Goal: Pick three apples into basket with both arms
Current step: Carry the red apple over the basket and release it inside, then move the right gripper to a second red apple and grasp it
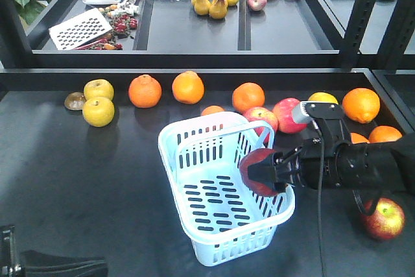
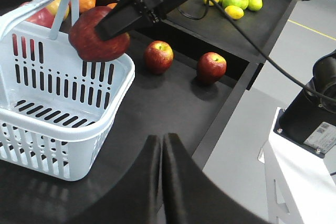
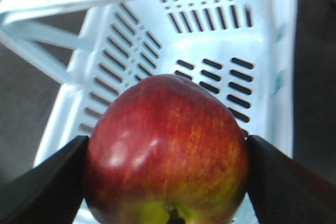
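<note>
The basket [image 1: 227,248] is moulded in pale blue plastic with a smooth, satin finish. The apple [image 3: 165,145] is covered by a smooth, waxy skin, and a soft highlight is carried on its upper left. The right fingers [image 3: 47,187] are finished in matt black, as are the left fingers [image 2: 152,182]. The table [image 1: 71,180] is surfaced in a dark, matt, finely grained material. The joint [image 1: 299,113] is left as bare grey metal. The grater [image 1: 79,29] appears to be bright perforated metal.

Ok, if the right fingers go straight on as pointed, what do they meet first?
Likely the far wall of the basket, past its open inside; the apple in the right fingers would touch first. Depth is unclear.
</note>
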Controlling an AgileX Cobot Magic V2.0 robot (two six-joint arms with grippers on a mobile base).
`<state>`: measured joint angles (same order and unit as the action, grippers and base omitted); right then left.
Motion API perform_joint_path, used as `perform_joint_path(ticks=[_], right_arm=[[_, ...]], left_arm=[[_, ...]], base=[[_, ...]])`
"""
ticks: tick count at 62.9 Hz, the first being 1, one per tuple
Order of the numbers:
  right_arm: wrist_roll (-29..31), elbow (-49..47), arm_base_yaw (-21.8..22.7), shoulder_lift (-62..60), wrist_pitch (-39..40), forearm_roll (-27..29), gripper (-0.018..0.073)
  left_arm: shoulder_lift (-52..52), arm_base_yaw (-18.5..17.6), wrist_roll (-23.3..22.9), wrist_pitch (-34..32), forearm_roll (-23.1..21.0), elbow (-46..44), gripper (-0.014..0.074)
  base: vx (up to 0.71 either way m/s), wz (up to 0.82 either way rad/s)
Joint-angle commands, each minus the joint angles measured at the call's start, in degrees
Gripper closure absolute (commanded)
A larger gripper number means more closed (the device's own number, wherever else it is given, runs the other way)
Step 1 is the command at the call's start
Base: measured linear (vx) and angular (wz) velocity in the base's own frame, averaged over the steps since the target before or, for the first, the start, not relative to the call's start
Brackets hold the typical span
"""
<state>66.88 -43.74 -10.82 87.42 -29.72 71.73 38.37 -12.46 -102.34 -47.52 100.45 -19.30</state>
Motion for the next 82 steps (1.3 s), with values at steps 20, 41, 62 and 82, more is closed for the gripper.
perform_joint_path(ticks=[20,41,62,82], right_arm=[[0.80,-3.28,-0.10,3.15,-0.94,3.15,-0.0099],[0.74,-3.42,0.08,3.00,-2.46,2.23,-0.0045],[-20.56,-3.37,4.61,-5.64,-8.17,-22.16,0.0578],[-39.23,-3.25,16.57,-15.80,-11.55,-47.21,0.0549]], left_arm=[[-0.03,0.07,0.00,1.15,2.72,-1.21,0.0604],[-0.03,0.07,0.00,2.29,2.72,-1.21,0.0604],[-0.03,0.07,0.00,2.29,2.72,-1.21,0.0604],[-0.03,0.07,0.00,2.29,2.72,-1.21,0.0604]], base=[[0.00,0.00],[0.00,0.00],[0.00,0.00],[0.00,0.00]])
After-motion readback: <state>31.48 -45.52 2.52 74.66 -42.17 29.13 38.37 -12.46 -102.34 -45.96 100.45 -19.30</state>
